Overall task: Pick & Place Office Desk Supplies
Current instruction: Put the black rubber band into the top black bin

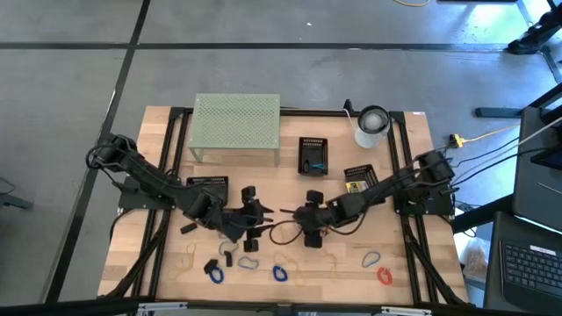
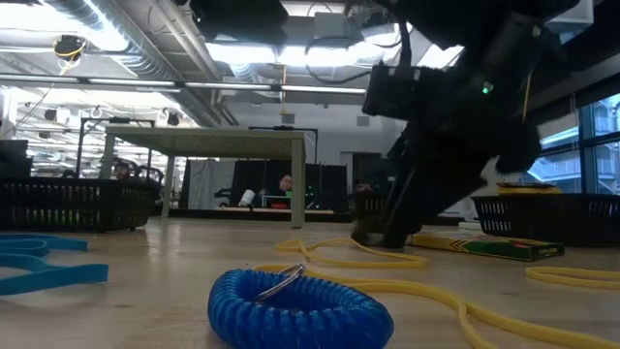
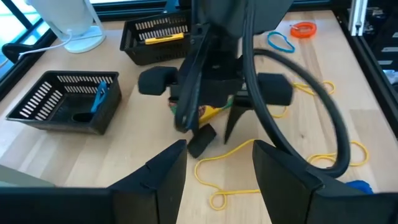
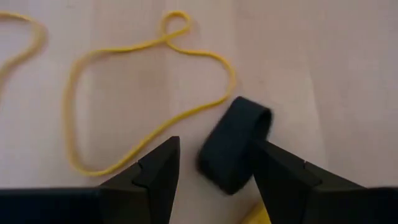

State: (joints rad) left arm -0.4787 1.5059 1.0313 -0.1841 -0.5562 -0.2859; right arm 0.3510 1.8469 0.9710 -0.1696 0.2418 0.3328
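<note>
My right gripper (image 4: 214,165) is open and points down at the table's middle (image 1: 311,230). A small black clip (image 4: 235,144) lies on the wood between its fingers, beside a thin yellow rubber band (image 4: 149,93). The left wrist view shows the same clip (image 3: 200,142) under that gripper, with a yellow-green crayon box (image 3: 210,113) behind it. My left gripper (image 3: 217,168) is open and hovers just left of the right one (image 1: 250,213), touching nothing. Blue loop clips (image 1: 215,272) (image 1: 280,273) and a red one (image 1: 385,276) lie near the table's near edge. My right gripper stands over the small black clip from above, one finger on each side. One end of the clip (image 4: 254,124) lies right at the inner side of one finger (image 4: 280,168); I cannot tell whether they touch. The clip rests on the table.
The pale-green mesh stand (image 1: 235,123) and white device on a round base stand at the far edge. Black baskets sit at mid-table (image 1: 313,154) (image 1: 358,180) (image 1: 206,186); one holds a blue clip (image 3: 99,98), another a crayon box (image 3: 163,37). A blue coil loop (image 2: 300,305) lies close to the low camera.
</note>
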